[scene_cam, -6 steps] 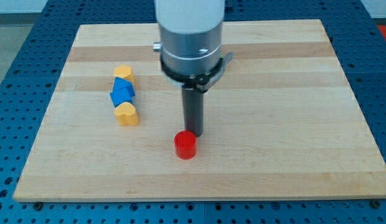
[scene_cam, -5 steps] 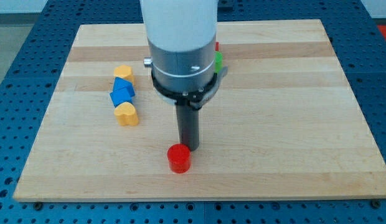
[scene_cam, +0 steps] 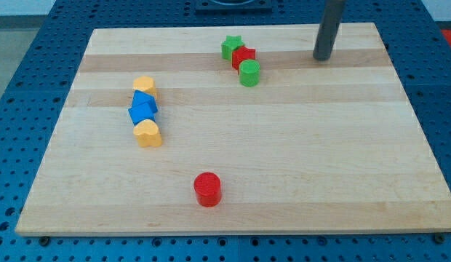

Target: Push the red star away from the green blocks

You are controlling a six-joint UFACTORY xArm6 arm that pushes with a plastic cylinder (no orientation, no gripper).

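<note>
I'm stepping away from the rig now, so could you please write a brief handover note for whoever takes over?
My tip rests near the board's top right, touching no block, to the right of the cluster.
The red star sits wedged between the green star and the green cylinder, touching both.
Done: nothing on the star yet.
Left: push the red star clear of both green blocks.
</note>
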